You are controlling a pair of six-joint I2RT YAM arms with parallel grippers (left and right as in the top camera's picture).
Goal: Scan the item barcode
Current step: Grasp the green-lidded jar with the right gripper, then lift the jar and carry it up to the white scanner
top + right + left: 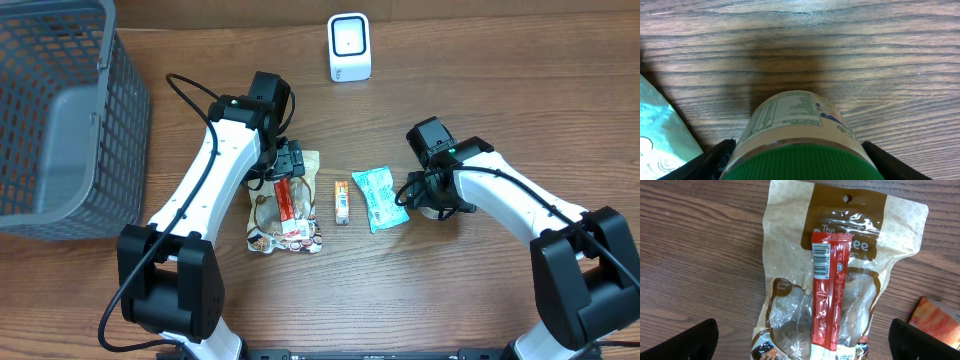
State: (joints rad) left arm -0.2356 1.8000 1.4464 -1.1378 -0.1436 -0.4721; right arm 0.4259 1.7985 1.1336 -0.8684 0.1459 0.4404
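The right claw (800,161) sits astride a jar (790,117), one finger close against each side of its green lid (790,159). Whether they are actually clamping it, I cannot tell. The jar's printed label faces up toward the wrist camera. Seen from overhead, it is under the claw at the 3 o'clock side of the table (500,100), just beside a teal packet (380,197) at its 9 o'clock.

The left claw (802,342) is spread fully wide and has hold of nothing. It hangs over a tan pouch (790,240) near the table's middle. A red stick pack (827,295) lies lengthwise on the pouch, its barcode (820,262) facing up. A small orange bar (342,201) lies between pouch and packet.

A white scanner (349,47) stands at 12 o'clock, well apart from the jar. A grey basket (60,130) fills the 10 o'clock corner.
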